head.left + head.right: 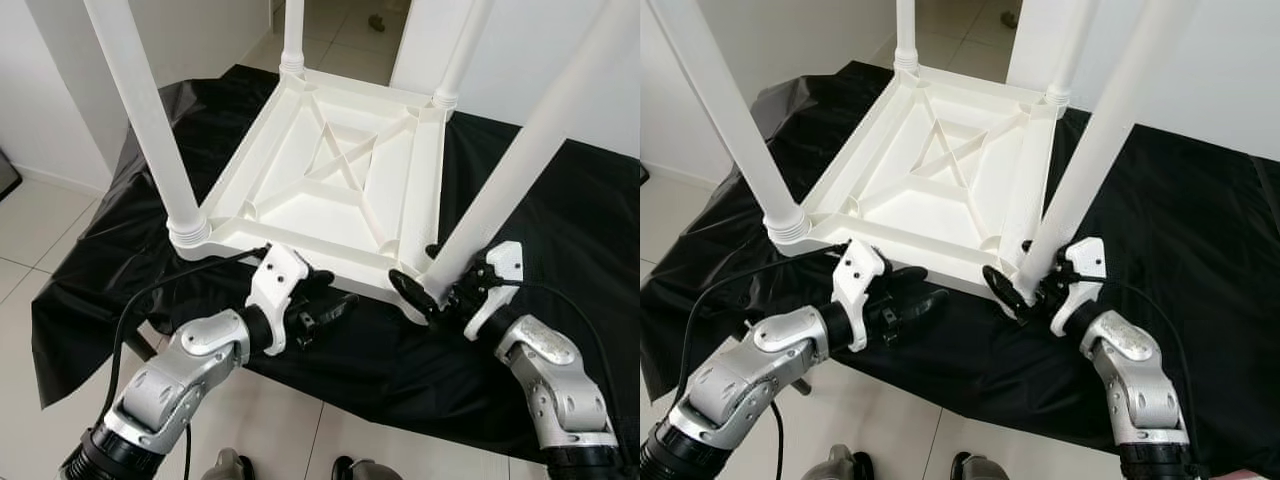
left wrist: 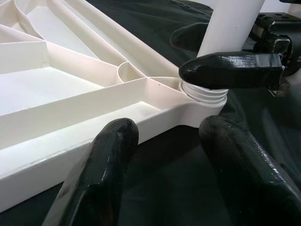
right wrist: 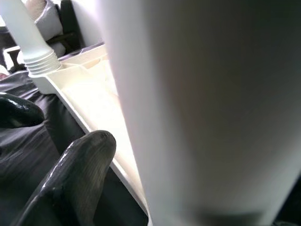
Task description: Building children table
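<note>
Left gripper [image 1: 322, 305]: fingers spread, empty, under the near frame edge at my 6 o'clock.
Right gripper [image 1: 432, 285]: fingers open around the near-right table leg [image 1: 520, 160] at 4 o'clock.
Tabletop [image 1: 330, 170]: inverted on black sheet [image 1: 560, 230], four legs up.
Step, I judge: seating the last leg; next, twist it home.

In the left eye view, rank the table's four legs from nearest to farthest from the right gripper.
1. Near-right leg, at the right gripper.
2. Far-right leg, up the right edge.
3. Near-left leg, across the front edge.
4. Far-left leg, at the back.
</note>
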### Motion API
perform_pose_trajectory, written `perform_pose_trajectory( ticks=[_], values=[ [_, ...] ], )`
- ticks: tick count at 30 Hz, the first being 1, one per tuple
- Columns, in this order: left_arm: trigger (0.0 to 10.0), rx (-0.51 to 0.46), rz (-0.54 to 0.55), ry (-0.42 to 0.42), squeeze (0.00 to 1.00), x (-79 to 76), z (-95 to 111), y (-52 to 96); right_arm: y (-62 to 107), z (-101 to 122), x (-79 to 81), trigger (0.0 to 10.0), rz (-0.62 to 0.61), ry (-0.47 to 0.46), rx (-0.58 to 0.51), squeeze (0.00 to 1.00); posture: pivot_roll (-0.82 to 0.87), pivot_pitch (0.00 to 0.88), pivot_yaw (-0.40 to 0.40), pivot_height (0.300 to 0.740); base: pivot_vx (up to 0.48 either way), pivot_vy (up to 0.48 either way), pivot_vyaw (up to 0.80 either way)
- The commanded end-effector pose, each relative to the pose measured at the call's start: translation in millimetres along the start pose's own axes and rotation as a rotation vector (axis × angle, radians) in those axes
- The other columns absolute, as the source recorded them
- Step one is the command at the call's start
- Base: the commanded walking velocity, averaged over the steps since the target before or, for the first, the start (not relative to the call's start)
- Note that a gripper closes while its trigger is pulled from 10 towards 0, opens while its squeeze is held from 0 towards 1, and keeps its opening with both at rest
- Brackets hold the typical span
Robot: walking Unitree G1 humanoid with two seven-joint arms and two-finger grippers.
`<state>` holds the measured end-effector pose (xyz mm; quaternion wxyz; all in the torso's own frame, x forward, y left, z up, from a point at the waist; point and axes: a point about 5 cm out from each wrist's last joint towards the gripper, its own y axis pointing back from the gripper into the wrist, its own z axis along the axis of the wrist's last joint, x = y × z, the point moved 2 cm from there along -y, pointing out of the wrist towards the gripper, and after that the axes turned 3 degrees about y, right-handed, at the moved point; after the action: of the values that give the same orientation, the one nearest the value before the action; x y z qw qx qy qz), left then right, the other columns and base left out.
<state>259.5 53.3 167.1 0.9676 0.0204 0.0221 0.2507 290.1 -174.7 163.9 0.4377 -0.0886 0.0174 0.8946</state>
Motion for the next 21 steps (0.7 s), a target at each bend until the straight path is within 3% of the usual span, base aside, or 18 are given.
perform_pose_trajectory(
  ticks=[1, 2, 3, 13, 21],
  values=[
    [10.0, 0.0, -0.082, -0.015, 0.0, -6.4, 3.6, 1.0, -1.1, -1.4, -2.1, 10.0, 0.027, 0.011, 0.009, 0.0, 0.04, 0.124, -0.026, 0.74, 0.0, 0.0, 0.0],
    [10.0, 0.0, -0.082, -0.015, 0.0, -6.3, 3.7, 1.1, -1.1, -1.4, -3.4, 10.0, 0.033, 0.012, 0.009, 0.0, 0.04, 0.124, -0.026, 0.74, 0.0, 0.0, 0.0],
    [10.0, -0.001, -0.08, -0.015, 0.0, -6.3, 4.0, 1.1, 0.2, -1.9, -4.8, 0.0, 0.054, 0.013, 0.012, 0.0, 0.04, 0.125, -0.026, 0.74, 0.0, 0.0, 0.0],
    [10.0, -0.002, -0.078, -0.011, 0.0, -7.7, 4.0, 1.1, 5.3, -3.1, -9.8, 0.0, 0.094, 0.036, 0.004, 0.0, 0.04, 0.129, -0.028, 0.74, 0.0, 0.0, 0.0],
    [10.0, -0.001, -0.08, -0.007, 0.0, -8.6, 3.2, 0.9, 7.0, -6.4, -3.9, 0.0, 0.054, 0.019, 0.005, 0.0, 0.04, 0.135, -0.033, 0.74, 0.0, 0.0, 0.0]
  ],
)
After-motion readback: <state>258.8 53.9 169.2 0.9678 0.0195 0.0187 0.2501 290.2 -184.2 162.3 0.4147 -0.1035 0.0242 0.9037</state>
